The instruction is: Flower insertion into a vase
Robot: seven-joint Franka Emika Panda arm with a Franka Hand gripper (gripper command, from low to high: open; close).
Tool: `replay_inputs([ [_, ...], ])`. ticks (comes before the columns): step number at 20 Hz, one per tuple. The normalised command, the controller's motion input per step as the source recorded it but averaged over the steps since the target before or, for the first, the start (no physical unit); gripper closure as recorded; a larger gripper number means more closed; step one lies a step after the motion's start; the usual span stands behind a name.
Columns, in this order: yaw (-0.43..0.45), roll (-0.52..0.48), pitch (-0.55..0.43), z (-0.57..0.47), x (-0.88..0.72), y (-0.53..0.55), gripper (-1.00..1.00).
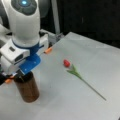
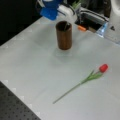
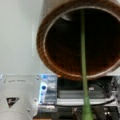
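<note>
Vase [image 2: 64, 35] is holding a green stem [image 3: 83, 50] in its mouth; gripper [image 1: 15, 75] is hovering right above, wide open; a red tulip [image 1: 67, 63] is lying beside.

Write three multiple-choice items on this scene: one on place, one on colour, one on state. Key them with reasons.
1. Where does the tulip lie?
A. inside the vase
B. flat on the table
C. on the tool

2. What colour is its bud?
A. red
B. yellow
C. white

3. What reaches into the vase?
A. nothing
B. a spoon
C. a green stem

Key:
1 B: in both front views it lies on the table, apart from the vase.
2 A: the bud shows red.
3 C: the wrist view shows a green stem running down through the vase mouth, below the tool.
</note>
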Motion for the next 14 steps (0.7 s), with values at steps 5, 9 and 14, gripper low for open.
replay_inputs([
  [5, -0.023, 0.007, -0.529, -0.15, -0.25, 0.59, -1.00],
  [9, -0.043, -0.046, -0.347, -0.12, -0.22, 0.49, -1.00],
  [14, -0.097, -0.059, -0.261, -0.12, -0.08, 0.41, -1.00],
])
